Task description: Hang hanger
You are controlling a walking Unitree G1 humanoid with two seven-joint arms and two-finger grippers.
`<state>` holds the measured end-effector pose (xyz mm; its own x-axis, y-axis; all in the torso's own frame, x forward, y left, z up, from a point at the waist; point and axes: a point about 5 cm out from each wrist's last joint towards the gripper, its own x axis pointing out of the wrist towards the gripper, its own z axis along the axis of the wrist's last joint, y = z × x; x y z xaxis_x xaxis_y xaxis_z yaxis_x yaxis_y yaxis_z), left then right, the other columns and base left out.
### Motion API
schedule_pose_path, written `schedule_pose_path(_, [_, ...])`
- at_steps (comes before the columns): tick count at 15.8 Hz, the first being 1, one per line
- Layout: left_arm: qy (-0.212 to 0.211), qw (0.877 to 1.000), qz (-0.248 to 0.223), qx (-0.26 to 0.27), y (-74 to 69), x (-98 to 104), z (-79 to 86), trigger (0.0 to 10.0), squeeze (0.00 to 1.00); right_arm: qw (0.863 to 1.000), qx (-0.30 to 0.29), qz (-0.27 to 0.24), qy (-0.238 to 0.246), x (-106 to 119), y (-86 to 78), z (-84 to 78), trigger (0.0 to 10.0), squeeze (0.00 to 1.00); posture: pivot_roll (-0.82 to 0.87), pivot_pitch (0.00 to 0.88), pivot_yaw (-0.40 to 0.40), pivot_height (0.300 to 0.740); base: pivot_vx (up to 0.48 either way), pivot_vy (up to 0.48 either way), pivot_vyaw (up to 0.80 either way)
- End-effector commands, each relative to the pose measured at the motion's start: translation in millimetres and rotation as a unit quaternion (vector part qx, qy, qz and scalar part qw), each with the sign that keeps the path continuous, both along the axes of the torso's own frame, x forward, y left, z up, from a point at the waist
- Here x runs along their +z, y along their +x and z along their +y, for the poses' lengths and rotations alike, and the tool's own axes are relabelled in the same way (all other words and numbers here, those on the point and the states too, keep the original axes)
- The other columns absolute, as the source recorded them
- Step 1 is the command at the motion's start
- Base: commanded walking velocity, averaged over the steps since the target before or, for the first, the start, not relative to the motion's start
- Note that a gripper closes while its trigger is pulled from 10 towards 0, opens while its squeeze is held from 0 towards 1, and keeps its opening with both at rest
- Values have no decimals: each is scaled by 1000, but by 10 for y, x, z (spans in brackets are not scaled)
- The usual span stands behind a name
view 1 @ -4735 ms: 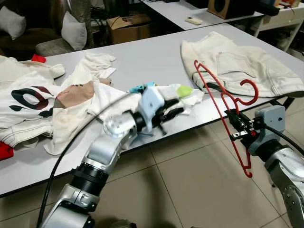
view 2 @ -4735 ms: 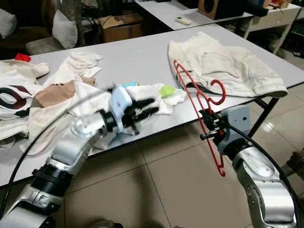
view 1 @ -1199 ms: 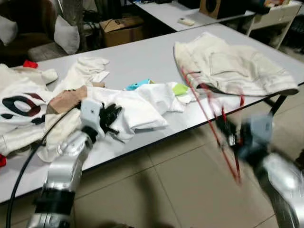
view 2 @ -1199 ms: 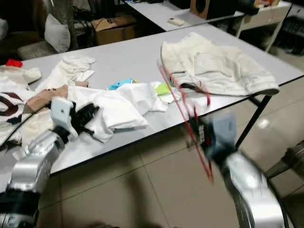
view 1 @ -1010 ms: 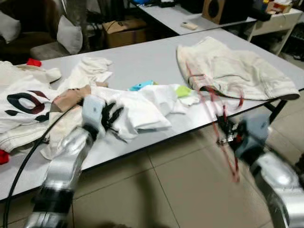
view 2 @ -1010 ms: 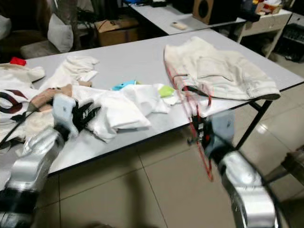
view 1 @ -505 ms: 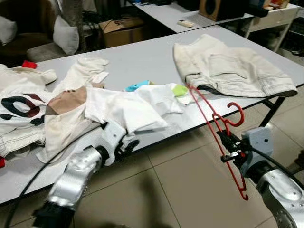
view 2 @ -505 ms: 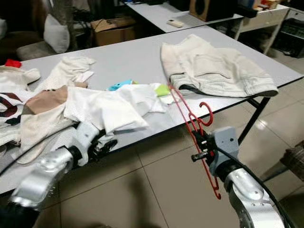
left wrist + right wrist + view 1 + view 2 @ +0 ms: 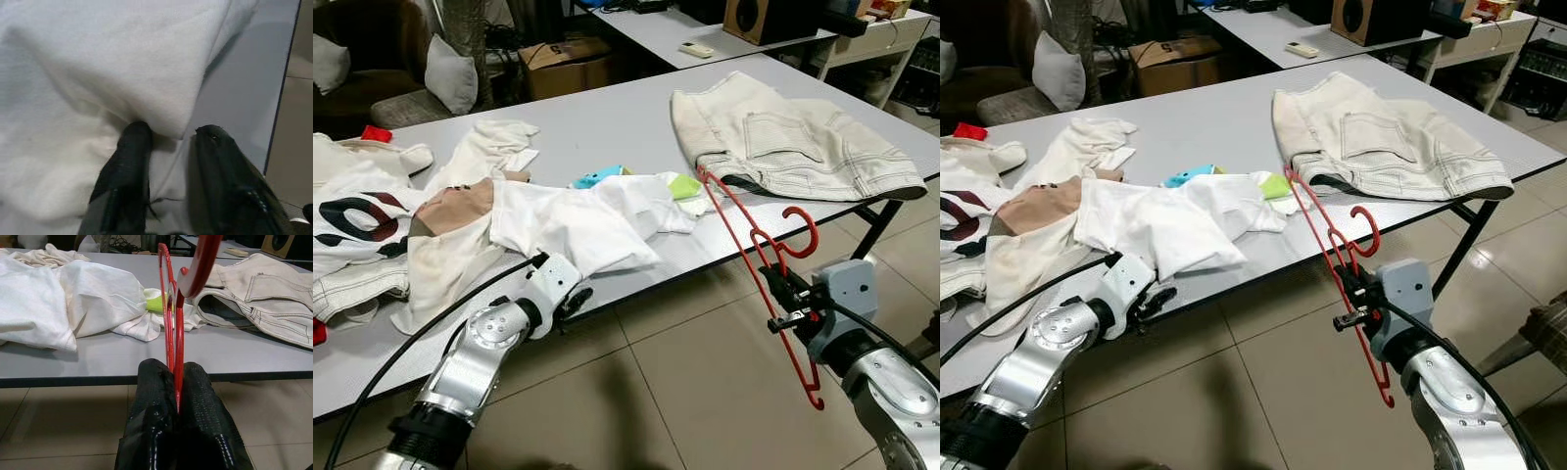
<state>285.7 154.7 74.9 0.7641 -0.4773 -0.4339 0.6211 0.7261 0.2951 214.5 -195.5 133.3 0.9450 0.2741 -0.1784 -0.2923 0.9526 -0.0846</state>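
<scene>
The red hanger (image 9: pixel 767 264) is pinched upright in the right gripper (image 9: pixel 781 300) off the table's (image 9: pixel 607 127) front edge, while the left gripper (image 9: pixel 168 147), fingers parted, noses into a white shirt (image 9: pixel 578 220).

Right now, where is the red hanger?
The red hanger is clamped in the right hand, held in the air off the table's front edge, near the cream jeans.

This looks like a work room or a lab set up with home things. A long grey tabletop (image 9: pixel 607 117) on thin black legs carries loose clothes (image 9: pixel 578 220), and the floor (image 9: pixel 695 382) is of beige tiles. Behind stand a second table (image 9: pixel 675 24) with a remote control (image 9: pixel 696 48), a cardboard box (image 9: pixel 558 61), a speaker (image 9: pixel 759 15) and a sofa with cushions (image 9: pixel 450 73).
</scene>
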Motion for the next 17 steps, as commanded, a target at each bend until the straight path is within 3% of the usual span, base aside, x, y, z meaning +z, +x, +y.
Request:
schedule_pose_path(1, [0,1000,-4,7,22,19,14,0,0,1000,1,-3,-2,39,-11,-6,10000,0,-212,0,67,740,0,0,0])
schedule_pose_path(5, [-18,1000,7,11,34,8,3,0,0,1000,1,-4,-2,33,14,1,10000,0,-201,0,67,740,0,0,0])
schedule_pose_path(8, [-78,996,17,32,72,75,-10,0,0,1000,-1,-6,-3,29,25,-6,10000,0,-198,0,73,740,0,0,0])
schedule_pose_path(11, [-156,986,11,50,199,281,-26,0,0,1000,-3,-17,-6,84,41,-57,10000,0,-206,0,81,740,0,0,0])
schedule_pose_path(13, [-234,971,-17,43,371,609,-69,0,0,999,-2,-34,8,168,27,-110,10000,0,-213,0,86,740,0,0,0])
schedule_pose_path(14, [-248,968,-22,41,398,669,-78,0,0,999,-1,-36,13,180,24,-113,10000,0,-213,0,86,740,0,0,0])
schedule_pose_path(15, [-318,946,-47,33,594,1023,-126,0,0,999,21,-39,16,207,-7,-98,10000,0,-215,0,87,740,0,0,0])
schedule_pose_path(17, [-402,911,-95,6,869,1683,-182,0,0,996,77,-41,26,251,-73,8,10000,0,-218,0,95,740,0,0,0])
